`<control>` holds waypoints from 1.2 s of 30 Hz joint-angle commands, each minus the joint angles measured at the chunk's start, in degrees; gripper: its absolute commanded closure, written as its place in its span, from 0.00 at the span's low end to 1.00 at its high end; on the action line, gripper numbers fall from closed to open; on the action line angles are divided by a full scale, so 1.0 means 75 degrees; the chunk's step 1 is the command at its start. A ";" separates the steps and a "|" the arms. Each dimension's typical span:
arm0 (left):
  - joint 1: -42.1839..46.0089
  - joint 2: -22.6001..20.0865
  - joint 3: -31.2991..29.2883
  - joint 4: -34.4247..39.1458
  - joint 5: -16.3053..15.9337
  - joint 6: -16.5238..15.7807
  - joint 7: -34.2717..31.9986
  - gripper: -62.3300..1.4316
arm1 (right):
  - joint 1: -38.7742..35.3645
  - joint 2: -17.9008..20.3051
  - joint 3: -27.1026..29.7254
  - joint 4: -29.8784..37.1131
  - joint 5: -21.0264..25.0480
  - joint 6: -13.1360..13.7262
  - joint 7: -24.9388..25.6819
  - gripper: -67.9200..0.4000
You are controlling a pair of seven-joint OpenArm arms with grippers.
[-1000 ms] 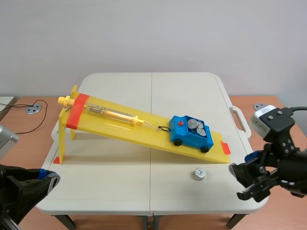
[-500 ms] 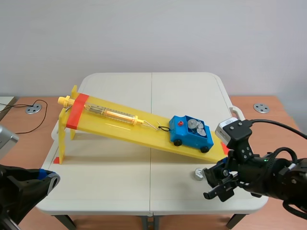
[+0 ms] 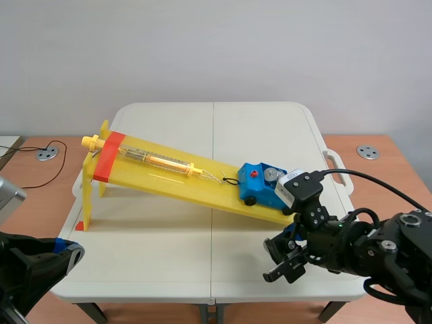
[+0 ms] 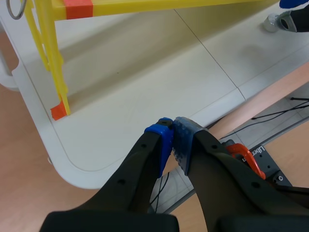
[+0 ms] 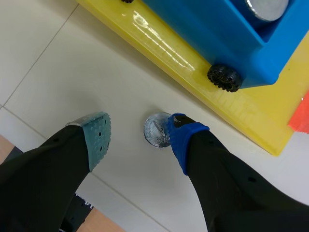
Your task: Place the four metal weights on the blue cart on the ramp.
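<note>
The blue cart stands near the low end of the yellow ramp, with metal weights in its tray, partly hidden by my right arm. One loose metal weight lies flat on the table just below the ramp's edge. My right gripper is open over it; the blue-padded finger touches the weight's rim, and the grey-green pad stands well off to the other side. In the scene view the right gripper hides this weight. My left gripper is shut on nothing, low by the table's front left corner.
The ramp's raised end rests on yellow legs with an orange-red foot mark. A spring scale lies along the ramp, hooked to the cart. The table's front edge is just under the left gripper.
My right arm has swung in from the table's right edge toward the middle and lowered over the loose weight, which it now covers in the scene view. The left arm has not moved.
</note>
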 commanded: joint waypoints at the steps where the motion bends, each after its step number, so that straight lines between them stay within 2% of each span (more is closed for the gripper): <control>1: -0.0087 0.0044 -0.0114 0.0560 -0.0504 -0.0131 -0.0589 0.93 | 0.0551 0.0119 0.0157 0.0504 0.0181 -0.0105 0.1008 0.59; 4: -0.0087 0.0044 -0.0114 0.0560 -0.0504 -0.0131 -0.0589 0.93 | 0.0554 0.0122 0.0157 0.0504 0.0146 -0.0259 0.1105 0.59; 13: -0.0087 0.0044 -0.0114 0.0560 -0.0504 -0.0131 -0.0589 0.93 | 0.0691 -0.0111 0.0061 0.0149 -0.0020 -0.0259 0.1297 0.60; 26: -0.0087 0.0044 -0.0114 0.0560 -0.0504 -0.0131 -0.0592 0.93 | 0.0956 -0.0131 -0.0341 -0.0516 -0.0163 -0.0437 0.1425 0.62; 36: -0.0087 0.0044 -0.0114 0.0560 -0.0504 -0.0131 -0.0592 0.93 | 0.0953 -0.0122 -0.0341 -0.0536 -0.0187 -0.0463 0.0970 0.92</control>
